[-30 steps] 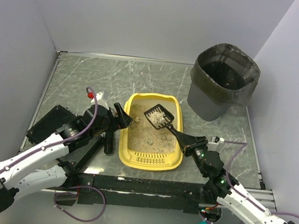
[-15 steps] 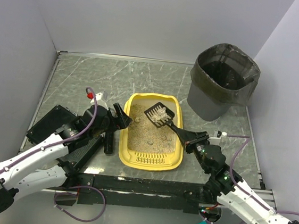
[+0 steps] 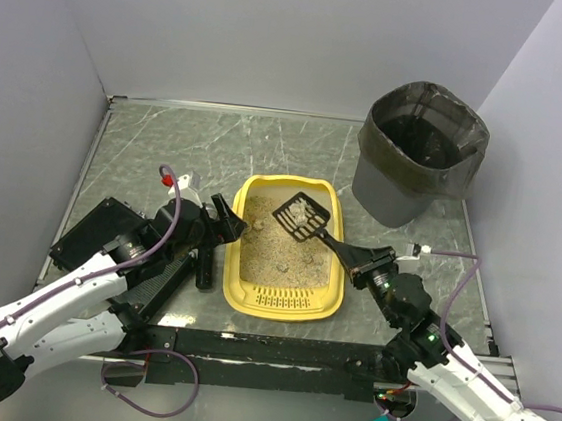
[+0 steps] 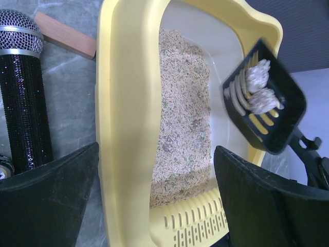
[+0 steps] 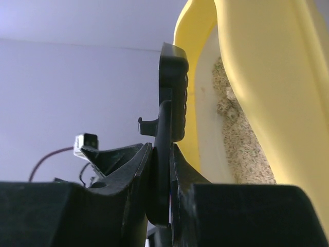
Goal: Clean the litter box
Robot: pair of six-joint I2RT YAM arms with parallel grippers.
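The yellow litter box (image 3: 236,266) lies mid-table with beige litter and a slotted grille (image 3: 285,297) at its near end. My right gripper (image 3: 364,266) is shut on the handle of a black slotted scoop (image 3: 301,218), held above the box's far right part with two pale clumps in it. In the right wrist view the handle (image 5: 163,149) is clamped between the fingers. My left gripper (image 3: 227,223) is open, straddling the box's left wall (image 4: 123,134). The scoop (image 4: 267,110) and its clumps show in the left wrist view.
A dark grey round bin (image 3: 418,150) with a bag liner stands at the back right. A black microphone (image 4: 23,98) and a small wooden block (image 4: 67,35) lie left of the box. A black flat pad (image 3: 98,232) lies under my left arm.
The right gripper has lifted the scoop with its clumps a little up. The left arm has not moved.
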